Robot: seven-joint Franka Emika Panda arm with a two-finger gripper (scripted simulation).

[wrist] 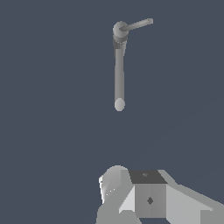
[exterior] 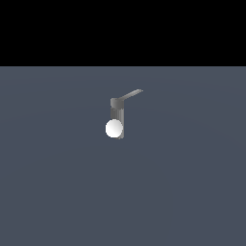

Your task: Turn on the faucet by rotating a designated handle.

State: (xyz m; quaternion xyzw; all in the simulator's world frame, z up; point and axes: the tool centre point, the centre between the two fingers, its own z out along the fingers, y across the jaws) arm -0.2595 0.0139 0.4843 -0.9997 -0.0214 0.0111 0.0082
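Observation:
The faucet [exterior: 118, 117] is a small dark grey post standing on the floor in the middle of the exterior view, with a white ball [exterior: 114, 129] on its front. Its handle [exterior: 130, 94] is a thin light grey lever angling from the post's top toward the exterior view's right. The wrist view shows the faucet [wrist: 119, 70] from above, with the handle [wrist: 138, 24] sticking out from its top. My gripper [wrist: 131, 183] shows only as grey blocky parts at that picture's edge, well apart from the faucet. Its jaws are not clearly visible. The arm is out of the exterior view.
A flat blue-grey floor [exterior: 192, 192] spreads around the faucet on all sides. Beyond its far edge the exterior view is black.

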